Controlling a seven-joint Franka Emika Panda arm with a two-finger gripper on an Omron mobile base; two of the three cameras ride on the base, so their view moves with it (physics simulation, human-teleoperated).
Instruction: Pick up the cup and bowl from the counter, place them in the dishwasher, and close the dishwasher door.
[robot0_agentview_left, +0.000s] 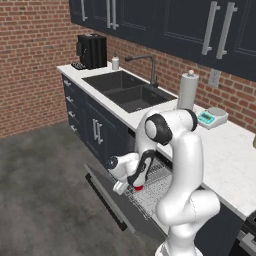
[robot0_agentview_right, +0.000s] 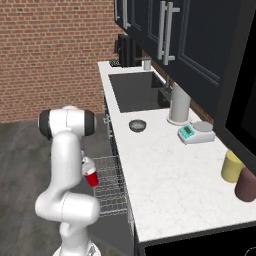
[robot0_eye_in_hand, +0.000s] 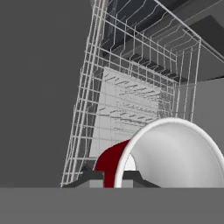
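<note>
Above the pulled-out wire rack (robot0_agentview_left: 152, 187) of the dishwasher (robot0_agentview_left: 131, 145), the gripper (robot0_agentview_left: 135, 186) hung with its fingers clamped on the rim of the cup (robot0_agentview_right: 92, 178). The cup lay tilted, its white mouth toward the hand camera and its red base toward the rack, so its long axis ran roughly along the fingers. The rack lay directly beneath and just ahead of the cup; judged from this, release called only for a short descent. The dishwasher door (robot0_agentview_left: 107, 195) lay open and flat below the rack. The bowl (robot0_agentview_right: 137, 125) rested on the counter (robot0_agentview_right: 170, 180), well beyond the rack, beside the sink (robot0_agentview_right: 135, 92).
</note>
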